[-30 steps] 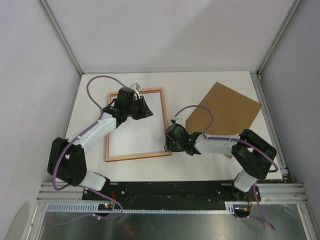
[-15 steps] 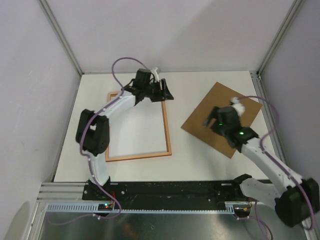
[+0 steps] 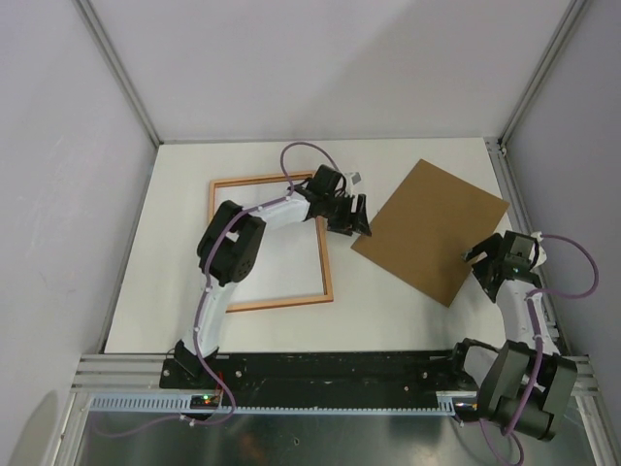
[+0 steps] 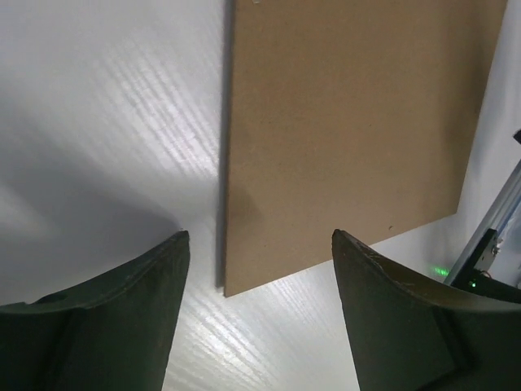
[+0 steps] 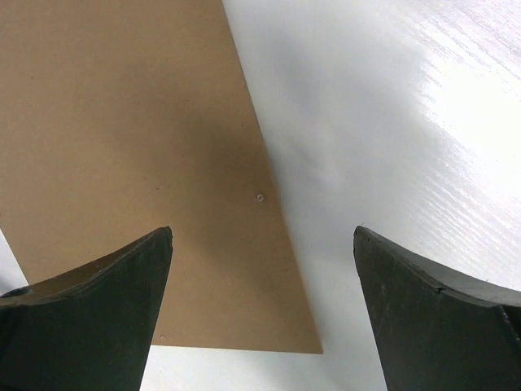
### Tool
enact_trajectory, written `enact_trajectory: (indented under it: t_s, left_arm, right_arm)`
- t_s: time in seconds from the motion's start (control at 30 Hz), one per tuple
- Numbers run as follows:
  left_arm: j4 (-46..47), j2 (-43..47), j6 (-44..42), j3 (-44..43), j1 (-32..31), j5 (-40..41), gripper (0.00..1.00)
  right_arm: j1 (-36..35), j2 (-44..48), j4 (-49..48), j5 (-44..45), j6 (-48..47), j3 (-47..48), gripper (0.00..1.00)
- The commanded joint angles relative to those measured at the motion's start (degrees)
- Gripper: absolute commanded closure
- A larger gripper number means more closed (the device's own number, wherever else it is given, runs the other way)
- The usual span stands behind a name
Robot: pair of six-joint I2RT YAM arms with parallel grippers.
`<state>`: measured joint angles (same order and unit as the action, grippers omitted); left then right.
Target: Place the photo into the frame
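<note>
The frame (image 3: pixel 281 303) lies flat at the table's left, a thin orange-brown rectangle with only white showing inside it. The photo is not in view. The plain brown backing board (image 3: pixel 432 228) lies tilted to the frame's right. My left gripper (image 3: pixel 359 223) is open and empty, low over the board's left corner, which shows between its jaws in the left wrist view (image 4: pixel 350 130). My right gripper (image 3: pixel 477 258) is open and empty at the board's right edge. The board's corner lies between its jaws in the right wrist view (image 5: pixel 163 163).
The left arm stretches across the frame's upper right corner. Grey enclosure walls and aluminium posts (image 3: pixel 514 204) ring the white table. A black mounting rail (image 3: pixel 340 367) runs along the near edge. A metal rail end (image 4: pixel 496 220) shows beyond the board.
The left gripper swept right from the frame's top edge to the board's left corner. The right gripper moved off the board's middle to its right edge.
</note>
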<state>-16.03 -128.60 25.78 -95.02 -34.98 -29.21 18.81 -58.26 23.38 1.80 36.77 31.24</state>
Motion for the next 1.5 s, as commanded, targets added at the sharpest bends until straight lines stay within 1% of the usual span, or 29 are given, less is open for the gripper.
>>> enact_trajectory:
  t_s: [0.0,0.13,0.23,0.37,0.57,0.77,0.97,1.1,1.47]
  left_arm:
    - [-0.4,-0.8,-1.9,-3.5,-0.7,0.7,0.24]
    - [-1.8,-2.0,-1.4,-4.0,-1.0,4.7,0.24]
    - [-2.9,-3.2,-1.5,-4.8,-1.4,6.1,0.24]
    - [-4.3,-5.2,-2.0,-6.2,-2.4,5.9,0.24]
    - [-8.2,-8.6,-2.8,-10.1,-4.0,6.4,0.24]
    - [-9.2,-9.5,-2.7,-10.4,-4.7,4.4,0.25]
    - [-9.3,-6.1,-1.6,-8.1,-4.7,2.3,0.30]
    - [-9.2,-2.3,0.0,-6.3,-4.7,2.4,0.33]
    - [-8.8,7.0,5.1,-1.6,-5.0,4.7,0.40]
  right_arm:
    - [2.9,-1.8,-6.4,-3.9,-1.5,-1.2,0.02]
    - [3.3,-4.4,-10.2,-6.7,-0.6,-3.1,0.02]
    - [3.3,-6.1,-12.2,-8.9,-0.5,-4.2,0.02]
    - [2.7,-9.0,-14.4,-11.8,-0.6,-4.7,0.02]
    - [-0.9,-13.5,-19.4,-13.8,0.3,-4.6,0.02]
    - [-3.9,-18.6,-22.7,-15.5,1.4,-3.2,0.02]
    - [-6.4,-22.9,-25.0,-16.3,1.6,-0.5,0.02]
    - [-7.7,-24.0,-24.3,-15.9,1.1,0.6,0.02]
    - [-8.3,-21.4,-20.0,-16.2,-1.6,0.7,0.03]
